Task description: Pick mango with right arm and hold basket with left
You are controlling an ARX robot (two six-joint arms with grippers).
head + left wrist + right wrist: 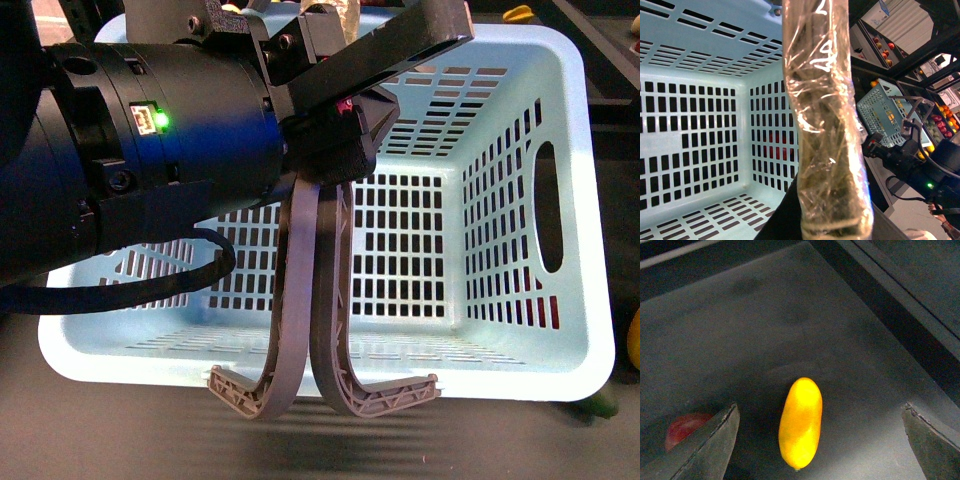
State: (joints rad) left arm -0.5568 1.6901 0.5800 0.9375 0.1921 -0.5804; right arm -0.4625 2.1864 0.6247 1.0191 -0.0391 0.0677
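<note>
The pale turquoise basket (pixel 500 200) fills the front view, and its slotted inside shows in the left wrist view (pixel 700 100). My left gripper's two grey-brown fingers hang close together over the basket's near side. A plastic-wrapped handle (pixel 825 125) crosses the left wrist view. The yellow-orange mango (pixel 800 422) lies on a dark grey surface. My right gripper (pixel 821 412) is open above it, its fingers (pixel 705 450) wide apart on either side and not touching it. The right gripper is not in the front view.
A red roundish fruit (pixel 685 427) lies beside the mango, partly behind one finger. A raised dark edge (pixel 900 315) runs past the mango's surface. A green fruit's end (pixel 600 405) and a yellow bit (pixel 634 340) show beside the basket. A second basket (pixel 885 110) with fruit stands further off.
</note>
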